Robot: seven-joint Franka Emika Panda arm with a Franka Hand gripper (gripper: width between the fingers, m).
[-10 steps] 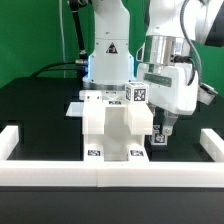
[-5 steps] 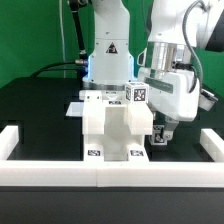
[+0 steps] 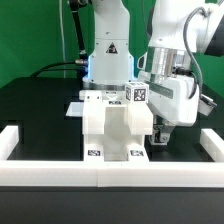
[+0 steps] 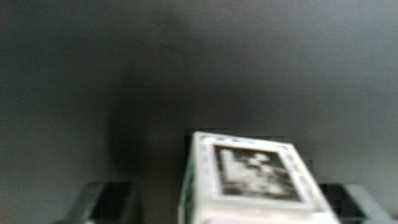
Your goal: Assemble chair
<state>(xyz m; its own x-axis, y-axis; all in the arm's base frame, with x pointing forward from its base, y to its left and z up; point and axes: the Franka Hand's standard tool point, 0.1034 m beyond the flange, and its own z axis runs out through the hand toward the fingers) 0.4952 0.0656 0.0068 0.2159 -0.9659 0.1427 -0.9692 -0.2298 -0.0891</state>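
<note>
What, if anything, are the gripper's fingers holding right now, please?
It cannot be told: the gripper is low beside the chair, its fingers flanking a tagged white piece, contact unclear.

Matt white plastic chair (image 3: 117,128), black table (image 3: 40,115)

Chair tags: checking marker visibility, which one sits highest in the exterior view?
The large tag on the chair's raised top block; the rest sit lower.
</note>
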